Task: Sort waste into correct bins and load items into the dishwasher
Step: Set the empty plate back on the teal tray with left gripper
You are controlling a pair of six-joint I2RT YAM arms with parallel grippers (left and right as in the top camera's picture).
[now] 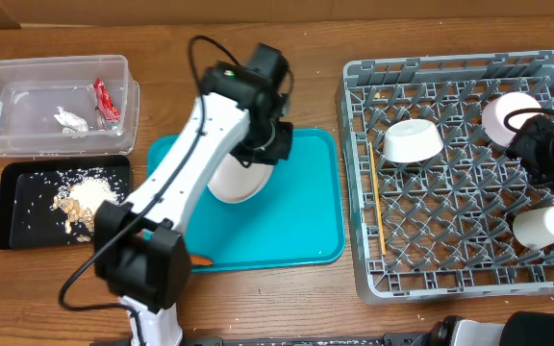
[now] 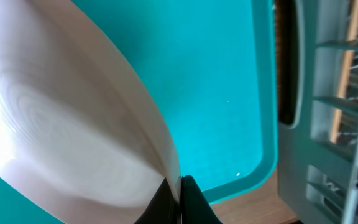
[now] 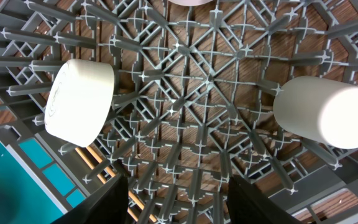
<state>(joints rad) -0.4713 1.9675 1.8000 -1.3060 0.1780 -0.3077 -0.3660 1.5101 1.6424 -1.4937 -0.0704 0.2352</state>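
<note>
The white plate (image 1: 234, 183) hangs tilted over the teal tray (image 1: 301, 226), one edge raised and the other dipping toward the tray floor. It is mostly hidden under the left arm from overhead. In the left wrist view it is plain, glossy and unmarked, with faint concentric rings in its well. The left gripper (image 2: 178, 202) is clamped on its rim, the black fingers pinched tight with the rim between them. To the right stands the grey rack (image 1: 364, 279). A white bowl (image 1: 412, 141) lies tipped among its pegs and a second bowl (image 1: 508, 113) sits farther right. A white cup (image 1: 543, 228) lies on its side, long axis roughly left to right. The wooden chopsticks (image 1: 378, 213) lie along the rack's left wall, pointing near to far. The right gripper (image 3: 179, 208) hovers above the rack, fingers about half open, gripping nothing.
</note>
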